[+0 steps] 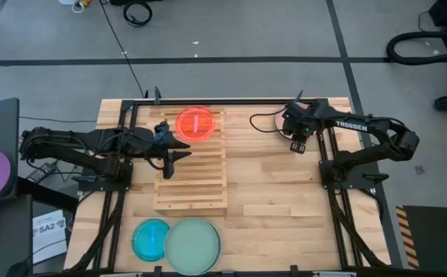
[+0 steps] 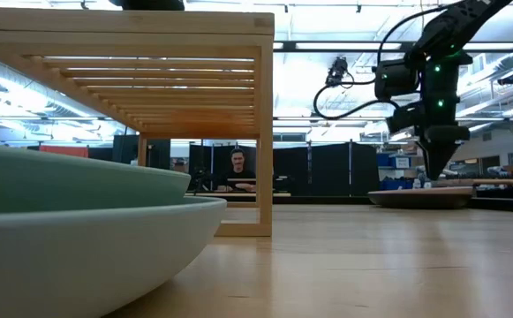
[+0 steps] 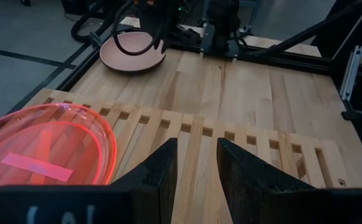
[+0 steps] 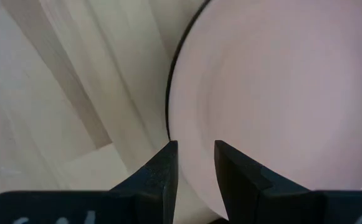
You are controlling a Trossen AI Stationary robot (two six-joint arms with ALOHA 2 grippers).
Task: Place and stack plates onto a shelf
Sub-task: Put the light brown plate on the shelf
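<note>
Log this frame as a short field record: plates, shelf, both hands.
shelf: wooden slat rack, mid-table
red plate: lying on the rack's far end
blue plate: on the table at the near edge
green plate: beside the blue one, overlapping it
pinkish plate: at the far right of the table
left hand: over the rack, fingers apart, empty
right hand: over the pinkish plate's rim, fingers apart
</note>
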